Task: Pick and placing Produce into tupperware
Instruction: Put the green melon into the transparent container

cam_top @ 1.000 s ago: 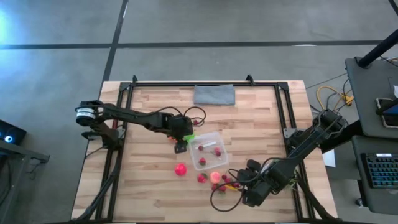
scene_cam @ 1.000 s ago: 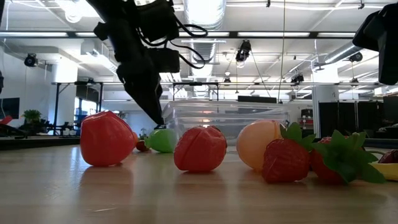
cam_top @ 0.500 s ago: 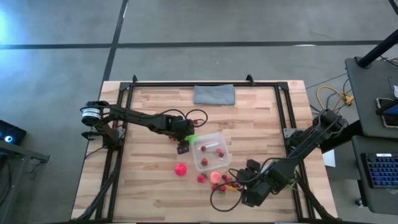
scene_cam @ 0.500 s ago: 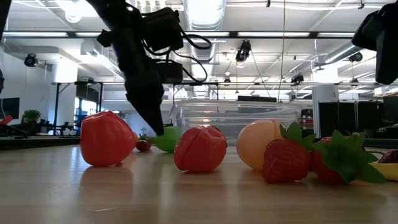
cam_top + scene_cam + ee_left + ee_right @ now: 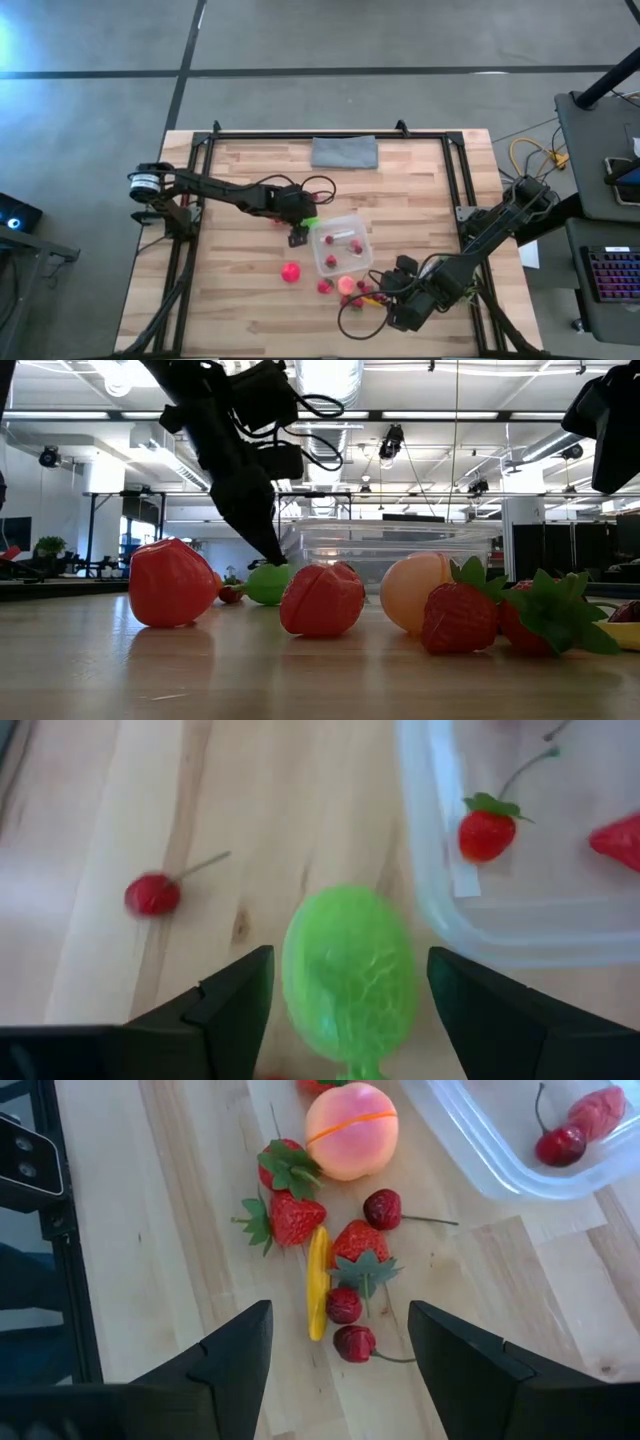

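The left pincer [image 5: 345, 1010] stands spread around a green ball [image 5: 348, 970], one finger on each side; a narrow gap shows at each flank in the wrist view, so it does not look clenched on it, though contact lower down is hard to judge. In the high view the left pincer [image 5: 297, 232] sits at the clear tupperware's [image 5: 352, 225] far left corner, the green ball [image 5: 308, 220] just beside the box wall and outside it. Inside the box lie a small strawberry [image 5: 485, 828] and a red piece [image 5: 618, 835]. A cherry [image 5: 152, 894] rests on bare wood beside the ball, apart from it.

The right pincer [image 5: 335, 1370] waits spread and empty above a cluster of strawberries [image 5: 290, 1215], cherries [image 5: 345, 1305], a yellow slice [image 5: 318, 1280] and a peach ball [image 5: 350, 1118]. A pink ball [image 5: 290, 272] lies alone, with open surface [image 5: 230, 300] around it. A grey cloth [image 5: 344, 152] rests by the far edge.
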